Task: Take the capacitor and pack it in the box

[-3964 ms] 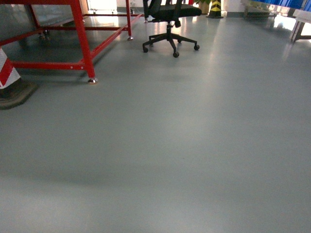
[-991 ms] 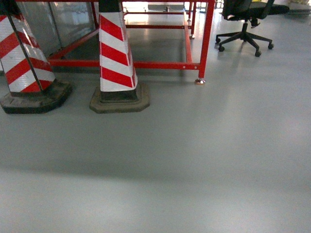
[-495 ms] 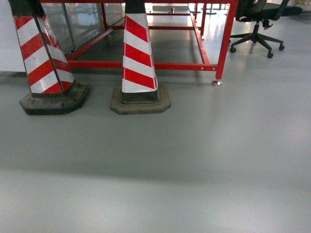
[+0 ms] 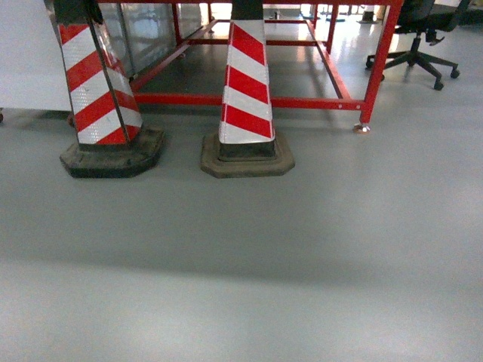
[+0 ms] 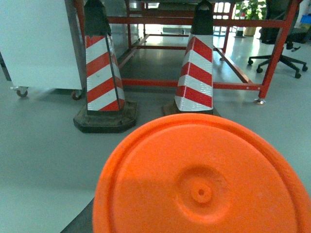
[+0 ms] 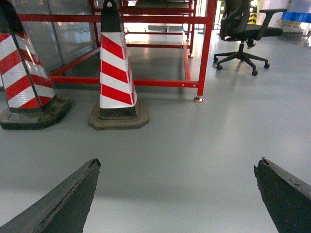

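View slid left; right gripper (image 6: 177, 194) hangs spread over floor (image 4: 302, 249).

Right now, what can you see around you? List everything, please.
Striped cones: two, red and white on dark bases, left one and right one, side by side on the floor.
Metal frame: one, red, behind the cones.
Office chair: one, black, far right.
Cabinet: one, pale grey, on casters, left of the cones.
Floor: grey, shiny.
Orange disc: one, fills the lower left wrist view; possibly the capacitor end-on.
Right claw: dark fingers spread wide, empty.
Left claw: most likely holding the disc.
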